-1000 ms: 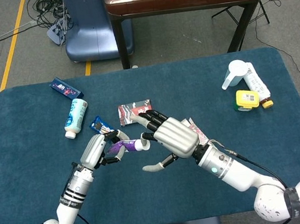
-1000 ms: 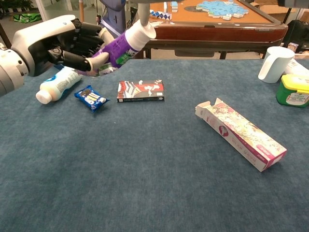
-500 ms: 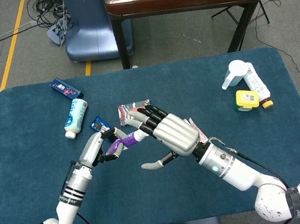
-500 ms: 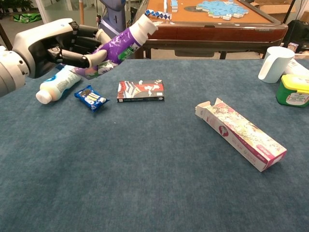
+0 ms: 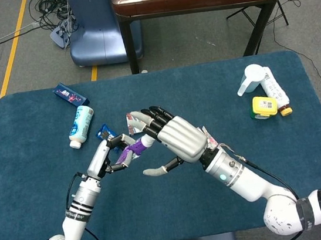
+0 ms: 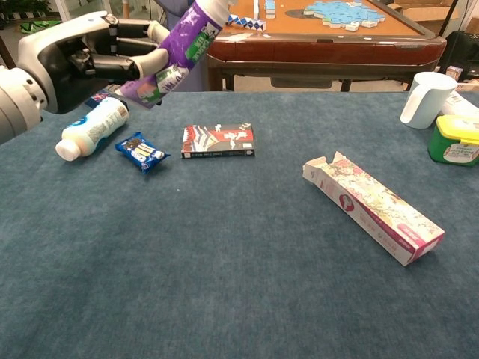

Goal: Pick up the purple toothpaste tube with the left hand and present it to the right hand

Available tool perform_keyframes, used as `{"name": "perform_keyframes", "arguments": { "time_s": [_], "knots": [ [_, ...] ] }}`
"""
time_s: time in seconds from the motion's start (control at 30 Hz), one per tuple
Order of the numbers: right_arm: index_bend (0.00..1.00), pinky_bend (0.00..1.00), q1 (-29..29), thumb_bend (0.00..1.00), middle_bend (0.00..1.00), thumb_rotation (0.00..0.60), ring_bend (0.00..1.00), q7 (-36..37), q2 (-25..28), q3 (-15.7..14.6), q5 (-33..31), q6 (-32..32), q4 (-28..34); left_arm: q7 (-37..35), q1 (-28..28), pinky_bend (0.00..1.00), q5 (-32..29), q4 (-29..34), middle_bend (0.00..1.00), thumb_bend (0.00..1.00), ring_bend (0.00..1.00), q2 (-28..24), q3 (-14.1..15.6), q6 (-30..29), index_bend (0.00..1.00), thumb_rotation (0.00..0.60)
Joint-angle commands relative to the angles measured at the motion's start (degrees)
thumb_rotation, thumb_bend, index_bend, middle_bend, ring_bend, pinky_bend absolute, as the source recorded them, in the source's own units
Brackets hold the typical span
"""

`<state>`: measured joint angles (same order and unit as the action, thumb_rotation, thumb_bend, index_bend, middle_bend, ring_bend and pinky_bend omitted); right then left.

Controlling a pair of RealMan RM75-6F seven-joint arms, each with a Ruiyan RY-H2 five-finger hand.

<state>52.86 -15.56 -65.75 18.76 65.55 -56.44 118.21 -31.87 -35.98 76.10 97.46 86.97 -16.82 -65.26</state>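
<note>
- Now your left hand has the purple toothpaste tube lifted higher than 1 s ago: chest view shows the white cap end up near the top of frame, tube tilted steeper, fingers wrapped round the lower body.
- Tube is clear of the table, held above the left-centre part of the surface, to the right of the white bottle and beside the blue snack packet.
- Head view: your right hand has slid in toward the left since the earlier frames; its dark fingertips now sit over the cap end of the tube. Fingers are spread and it holds nothing; thumb hangs below, apart from the tube.
- Can't tell if the right fingertips actually touch the tube, as the hand covers the cap end.
- Meaning: pick-up looks done, presenting is nearly there imo; tube is angled toward the right palm.
- Vs earlier: tube was lower and flatter, right hand sat further toward the table's centre.
- Unmoved: pink carton, small booklet, white cup at the far right corner.
</note>
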Motion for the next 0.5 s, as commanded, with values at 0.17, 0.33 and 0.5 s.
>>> {"name": "perform_keyframes", "arguments": {
  "time_s": [0.17,0.33,0.5],
  "knots": [
    [0.0,0.0,1.7,0.1,0.0,0.124,0.0,0.7,-0.1,0.8,-3.7,2.0,0.0,-2.1,0.7,0.48,2.2,-0.5,0.7,0.46,0.48,0.4,0.4,-1.6,0.58,0.6],
    [0.0,0.0,3.0,0.1,0.0,0.125,0.0,1.8,-0.5,1.6,-5.5,3.1,-0.5,-3.0,0.8,0.48,2.5,-0.7,0.7,0.46,0.48,0.9,0.5,-2.1,0.58,0.6],
    [0.0,0.0,4.1,0.1,0.0,0.125,0.0,2.0,-1.5,2.4,-6.9,2.8,-1.5,-4.3,0.9,0.48,2.6,-0.7,0.71,0.46,0.48,1.5,0.3,-2.6,0.59,0.6]
  ]
}}
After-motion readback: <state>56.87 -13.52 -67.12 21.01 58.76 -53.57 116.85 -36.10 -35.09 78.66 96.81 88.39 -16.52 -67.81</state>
